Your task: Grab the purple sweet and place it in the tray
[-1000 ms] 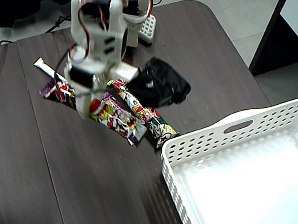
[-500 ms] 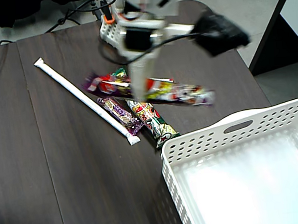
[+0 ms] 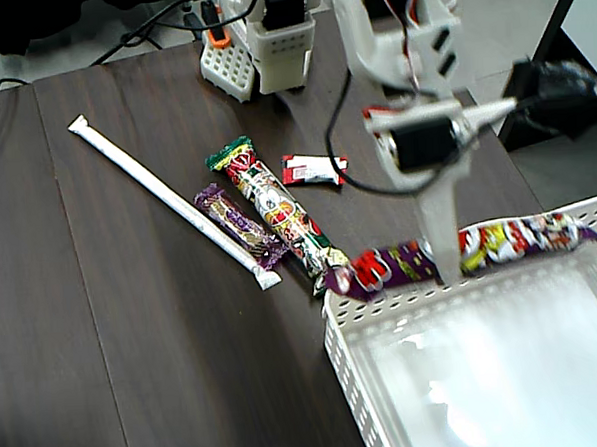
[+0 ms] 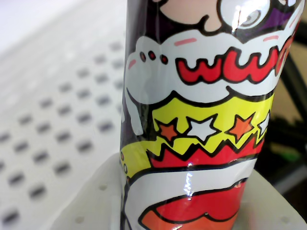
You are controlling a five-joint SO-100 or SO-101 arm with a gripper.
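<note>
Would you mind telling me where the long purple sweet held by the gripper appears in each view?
Fixed view: the purple sweet hangs crosswise in the gripper, right of centre, over the upper rim of the white perforated tray.
Wrist view: it fills the centre and right, close up.
Shared landmark: the tray, blurred at left in the wrist view.

The tray point(image 3: 348, 371) is set at lower right of the frame; the purple sweet point(image 3: 500, 241) is stretched across its upper rim.
</note>
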